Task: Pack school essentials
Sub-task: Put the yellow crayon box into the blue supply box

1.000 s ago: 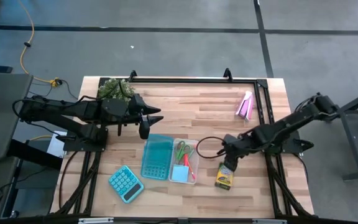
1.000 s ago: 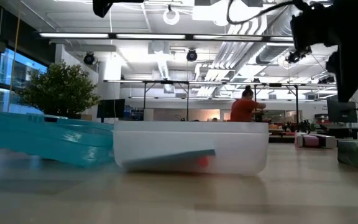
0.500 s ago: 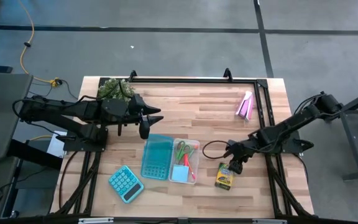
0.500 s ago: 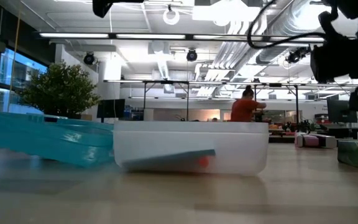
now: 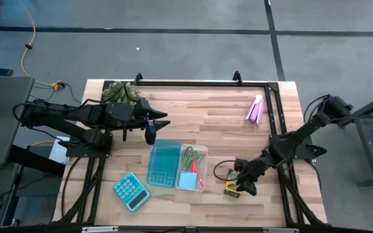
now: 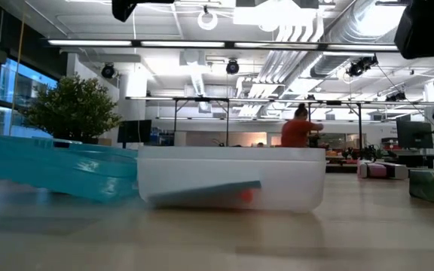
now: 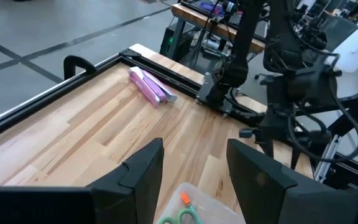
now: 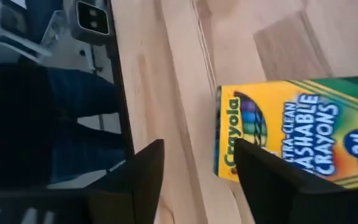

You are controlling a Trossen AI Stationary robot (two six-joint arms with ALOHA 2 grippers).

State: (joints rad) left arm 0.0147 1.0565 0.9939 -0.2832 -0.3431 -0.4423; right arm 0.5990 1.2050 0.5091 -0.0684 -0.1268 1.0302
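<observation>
Right gripper (image 5: 243, 184) jaws spread, over crayon box (image 8: 291, 127), 5 o'clock on bench (image 5: 219, 116). Left gripper (image 5: 153, 126) jaws spread, empty.

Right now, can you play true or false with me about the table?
1. The crayon box is inside the clear bin. False: it lies on the table beside the bin.
2. The right gripper is over the crayon box, fingers open. True.
3. The scissors are in the bin. True.
4. The teal calculator sits in the bin. False: it is on the table.
5. The left gripper holds a pencil. False: it is open and empty.
</observation>
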